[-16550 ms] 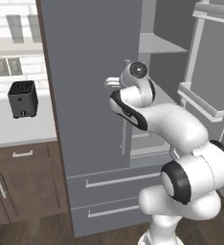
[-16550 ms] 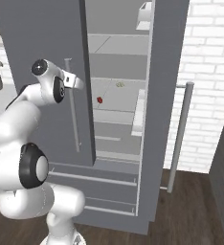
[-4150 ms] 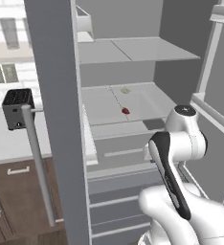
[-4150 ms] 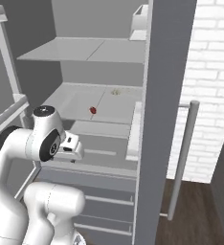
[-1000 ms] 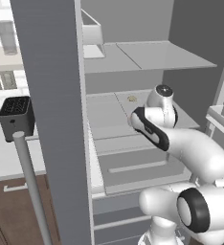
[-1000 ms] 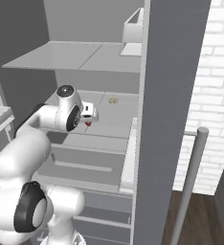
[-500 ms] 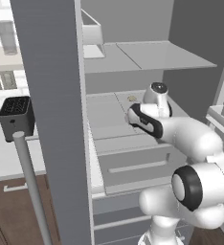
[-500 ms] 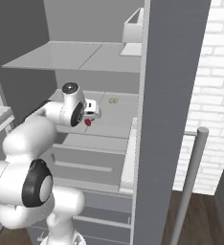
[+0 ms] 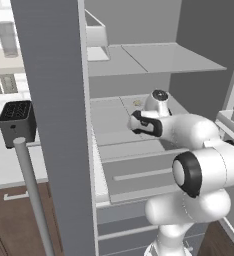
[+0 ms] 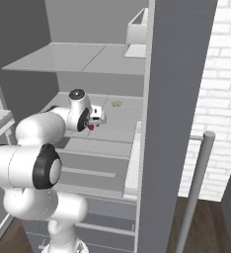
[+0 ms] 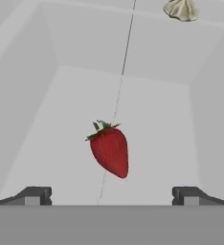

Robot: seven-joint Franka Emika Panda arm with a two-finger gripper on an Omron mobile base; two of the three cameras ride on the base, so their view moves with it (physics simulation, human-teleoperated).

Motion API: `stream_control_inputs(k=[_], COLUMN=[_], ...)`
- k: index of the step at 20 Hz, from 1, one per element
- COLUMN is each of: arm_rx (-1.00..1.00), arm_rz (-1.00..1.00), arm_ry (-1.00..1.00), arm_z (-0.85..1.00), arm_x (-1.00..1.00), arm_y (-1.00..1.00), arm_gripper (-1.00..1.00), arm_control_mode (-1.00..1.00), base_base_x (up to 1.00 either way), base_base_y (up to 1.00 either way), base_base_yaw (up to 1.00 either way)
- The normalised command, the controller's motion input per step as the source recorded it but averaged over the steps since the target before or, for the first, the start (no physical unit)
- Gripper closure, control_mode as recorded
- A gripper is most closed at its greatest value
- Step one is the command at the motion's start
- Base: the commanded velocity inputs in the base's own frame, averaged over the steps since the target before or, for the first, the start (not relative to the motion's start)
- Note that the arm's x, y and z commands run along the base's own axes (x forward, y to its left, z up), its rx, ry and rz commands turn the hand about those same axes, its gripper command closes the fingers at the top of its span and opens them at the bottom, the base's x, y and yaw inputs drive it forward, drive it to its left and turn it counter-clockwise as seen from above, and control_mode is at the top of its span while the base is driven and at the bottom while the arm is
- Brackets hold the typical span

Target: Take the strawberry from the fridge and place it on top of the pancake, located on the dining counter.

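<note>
The tall matte grey fridge (image 9: 54, 100) stands with its doors swung open, and the white arm reaches in over the pale grey middle shelf (image 9: 109, 125). The small red cone-shaped strawberry (image 11: 110, 150) with its green leafy cap lies on that shelf, its tip pointing down in the hand view, directly ahead of the two-finger tool (image 11: 111, 195) and between the lines of its two dark fingertips (image 11: 33, 195). The tool's jaws stand wide apart, one tip at each side of the fruit, with bare shelf showing between each tip and the berry, so nothing is gripped. In the right base view the strawberry (image 10: 91, 126) shows as a red spot just under the tool (image 10: 96, 118), which hangs close above the shelf. A small pale crinkled item (image 11: 181, 9) rests farther back on the same shelf, well apart from the berry. Above, on the inside of an open fridge door, is fixed a pale grey open-topped box (image 10: 137, 27). Outside the fridge to the left, a black toaster (image 9: 17, 122) sits on a white countertop (image 9: 9, 165).
</note>
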Motion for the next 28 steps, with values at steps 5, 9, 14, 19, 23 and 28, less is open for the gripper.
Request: stream_control_inputs(k=[5,9,14,19,23,28], arm_rx=[0.00,0.00,0.00,0.00,0.00,0.00], arm_rz=[0.00,0.00,0.00,0.00,0.00,0.00], arm_ry=[0.05,0.04,0.05,0.05,0.00,0.00], arm_z=[-0.18,-0.05,-0.19,-0.31,-0.11,-0.12], arm_x=[0.40,0.34,0.15,0.00,0.01,0.00], arm_y=[0.11,0.01,0.00,0.00,0.00,0.00], arm_gripper=[-1.00,-1.00,-1.00,-1.00,-1.00,1.00], arm_control_mode=[-1.00,-1.00,-1.00,-1.00,-1.00,-1.00], base_base_x=[0.00,0.00,0.00,0.00,0.00,0.00], base_base_y=[0.00,0.00,0.00,0.00,0.00,0.00], base_base_yaw=[0.00,0.00,0.00,0.00,0.00,0.00])
